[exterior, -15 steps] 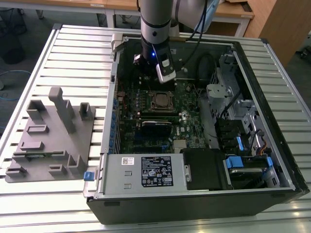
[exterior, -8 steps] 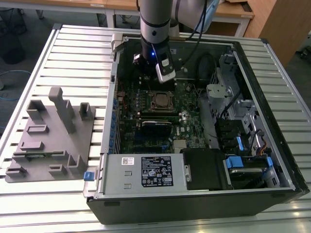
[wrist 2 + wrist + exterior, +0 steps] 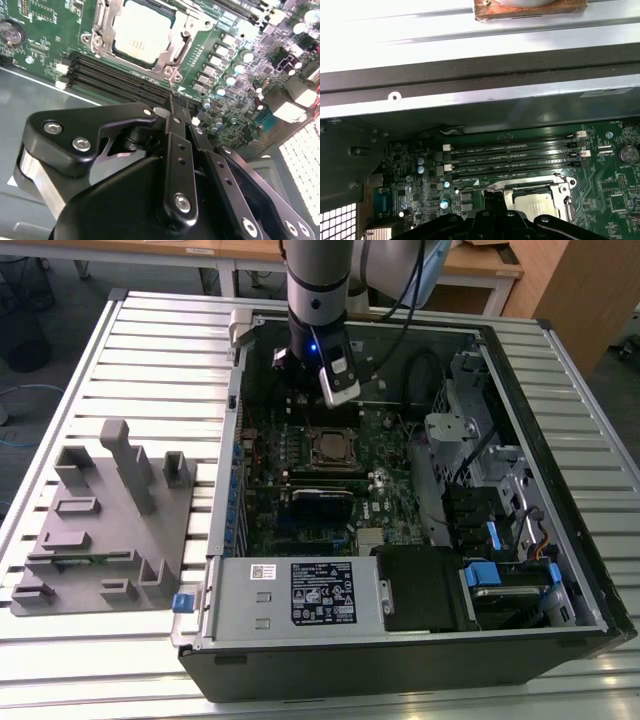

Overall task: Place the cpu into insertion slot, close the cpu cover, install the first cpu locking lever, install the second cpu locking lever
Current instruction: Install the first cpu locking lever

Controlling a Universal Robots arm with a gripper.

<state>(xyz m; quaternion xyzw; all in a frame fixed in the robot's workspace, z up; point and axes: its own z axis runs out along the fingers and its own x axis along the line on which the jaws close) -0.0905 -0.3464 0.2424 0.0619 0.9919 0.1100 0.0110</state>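
Observation:
The cpu point(image 3: 142, 30) lies flat in the insertion slot point(image 3: 101, 37) on the green board, seen in both wrist views and in the exterior view point(image 3: 330, 448). The silver cpu cover point(image 3: 182, 36) lies down around it, its window framing the chip. A thin metal locking lever point(image 3: 172, 85) runs from the socket's corner to my fingertips. My gripper point(image 3: 175, 107) hangs just beside that corner, over the memory slots point(image 3: 115, 80), its black fingers drawn together. Whether they pinch the lever I cannot tell. In the exterior view the gripper point(image 3: 325, 408) sits inside the case, just behind the socket.
The open computer case point(image 3: 560, 360) walls in the board. A power supply point(image 3: 300, 590) lies at the front, and drive bays with blue tabs point(image 3: 500, 540) are at the exterior view's right. A grey fixture block point(image 3: 110, 510) stands on the slatted table at the left.

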